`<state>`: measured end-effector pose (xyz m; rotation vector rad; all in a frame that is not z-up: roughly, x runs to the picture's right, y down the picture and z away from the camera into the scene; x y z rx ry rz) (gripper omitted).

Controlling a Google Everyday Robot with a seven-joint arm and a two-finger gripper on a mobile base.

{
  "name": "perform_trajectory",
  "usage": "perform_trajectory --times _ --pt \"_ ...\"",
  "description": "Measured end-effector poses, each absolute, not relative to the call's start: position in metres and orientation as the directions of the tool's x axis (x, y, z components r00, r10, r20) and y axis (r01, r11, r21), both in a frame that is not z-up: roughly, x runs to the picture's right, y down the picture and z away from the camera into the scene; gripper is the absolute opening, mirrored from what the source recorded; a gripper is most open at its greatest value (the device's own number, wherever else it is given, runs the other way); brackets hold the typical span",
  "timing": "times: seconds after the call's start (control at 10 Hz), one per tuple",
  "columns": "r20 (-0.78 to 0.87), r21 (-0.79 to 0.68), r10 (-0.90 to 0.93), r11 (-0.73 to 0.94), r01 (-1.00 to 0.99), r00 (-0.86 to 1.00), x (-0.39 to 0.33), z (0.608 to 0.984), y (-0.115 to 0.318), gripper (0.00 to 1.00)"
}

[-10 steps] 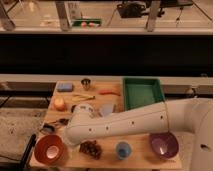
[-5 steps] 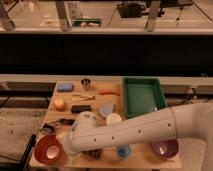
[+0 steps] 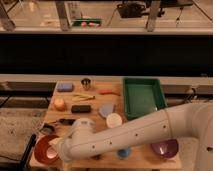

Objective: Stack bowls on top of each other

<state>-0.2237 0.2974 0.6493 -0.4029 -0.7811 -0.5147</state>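
Observation:
The orange-red bowl (image 3: 44, 150) stands at the front left corner of the wooden table (image 3: 95, 117). The purple bowl (image 3: 165, 148) stands at the front right, partly behind my arm. The two bowls are far apart. My white arm reaches from the right across the table's front. My gripper (image 3: 56, 145) is at the arm's left end, at the right rim of the orange-red bowl and mostly hidden by the wrist. Nothing shows in its hold.
A small blue cup (image 3: 124, 153) peeks out under my arm. A white cup (image 3: 114, 120) and a green tray (image 3: 142, 97) stand behind it. A blue sponge (image 3: 65, 86), a metal cup (image 3: 86, 83), an orange fruit (image 3: 59, 103) and a black block (image 3: 81, 108) lie at back left.
My arm has swung toward the table's front left. It now covers the brown object and part of the blue cup, and its end has reached the orange-red bowl. The bowls have not moved.

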Motion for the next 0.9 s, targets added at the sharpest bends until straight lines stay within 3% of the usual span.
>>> perform_trajectory --times 0.4,0.9 --pt "0.792 -0.091 -0.313 0.788 0.609 0.524 -0.251 0.663 0.314 0.80" --pt "0.769 -0.091 -0.331 0.790 0.606 0.547 -0.237 0.703 0.305 0.80"
